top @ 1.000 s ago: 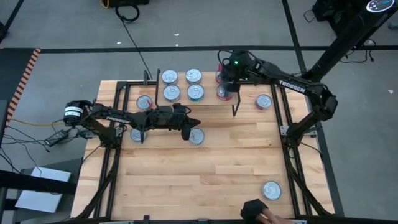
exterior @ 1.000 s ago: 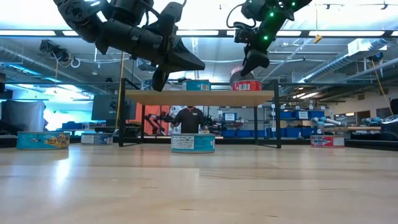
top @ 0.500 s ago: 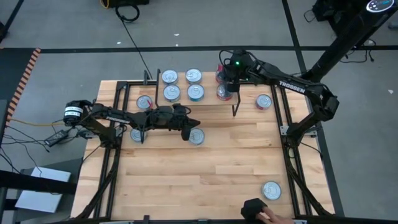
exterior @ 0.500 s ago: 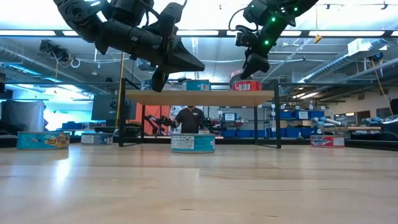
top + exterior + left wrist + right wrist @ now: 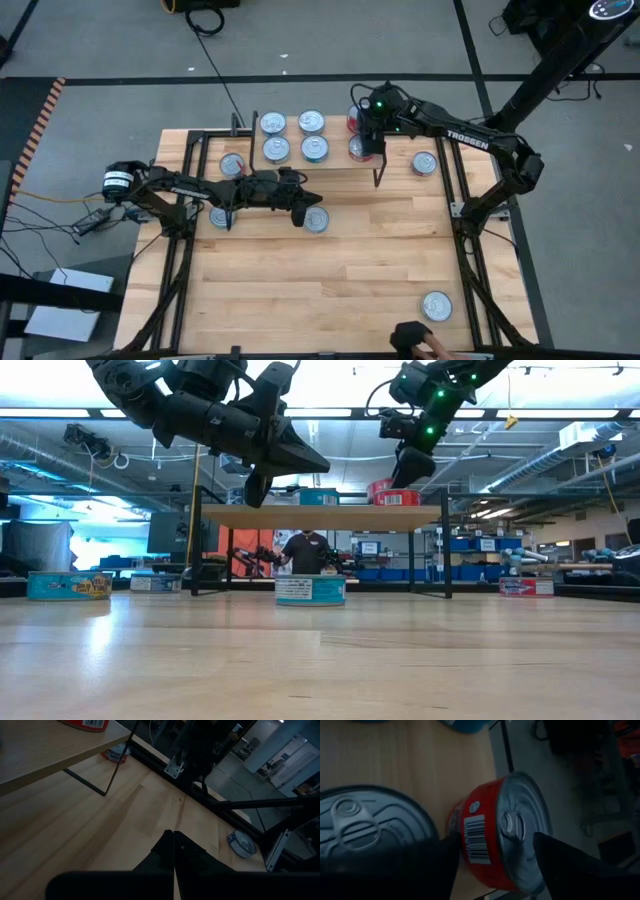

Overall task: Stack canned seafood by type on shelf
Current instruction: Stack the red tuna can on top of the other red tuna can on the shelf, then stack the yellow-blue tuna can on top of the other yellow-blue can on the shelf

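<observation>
On the shelf, the right claw is coming down, fingers now spread, with the red tin just below it; the left claw hangs shut.

Light-wood table with black side rails, seen from above. At its far edge stands the shelf, a pale board on thin black legs. On the board: four silver-topped cans in a square (labels blue or teal), and two red cans at the right end. Directly on the table: cans at and.
</observation>
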### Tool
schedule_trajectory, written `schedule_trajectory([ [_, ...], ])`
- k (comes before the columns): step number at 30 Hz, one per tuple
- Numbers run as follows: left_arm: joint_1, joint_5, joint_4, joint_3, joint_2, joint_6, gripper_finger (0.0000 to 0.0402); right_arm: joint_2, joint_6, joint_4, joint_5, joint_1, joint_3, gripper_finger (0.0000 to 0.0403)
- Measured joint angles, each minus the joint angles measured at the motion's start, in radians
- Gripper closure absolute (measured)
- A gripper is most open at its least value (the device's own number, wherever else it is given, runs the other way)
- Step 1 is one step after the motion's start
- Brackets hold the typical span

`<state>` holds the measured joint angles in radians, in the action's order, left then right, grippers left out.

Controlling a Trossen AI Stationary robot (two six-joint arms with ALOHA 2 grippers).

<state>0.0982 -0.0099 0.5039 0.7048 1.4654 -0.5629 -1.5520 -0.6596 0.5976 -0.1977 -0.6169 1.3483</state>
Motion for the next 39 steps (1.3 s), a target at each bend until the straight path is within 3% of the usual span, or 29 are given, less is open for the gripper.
schedule_trajectory([
  [9,0.000,0.014,-0.001,0.000,0.000,-0.015,0.0399,0.000,0.015,0.028,-0.023,0.002,0.002,0.0141],
  [24,0.000,0.039,-0.002,0.000,-0.001,-0.015,0.0399,0.025,0.103,0.034,-0.035,0.014,0.014,0.0185],
  [31,0.015,0.046,-0.058,0.000,-0.066,0.039,0.0399,0.119,0.301,0.102,-0.009,0.069,0.080,0.0268],
  [36,0.052,0.070,-0.101,0.000,-0.143,0.090,0.0399,0.175,0.573,0.143,0.153,0.124,0.070,0.0353],
  [39,0.076,0.113,-0.145,0.001,-0.181,0.133,0.0399,0.193,0.649,0.086,0.250,0.179,0.025,0.0392],
])
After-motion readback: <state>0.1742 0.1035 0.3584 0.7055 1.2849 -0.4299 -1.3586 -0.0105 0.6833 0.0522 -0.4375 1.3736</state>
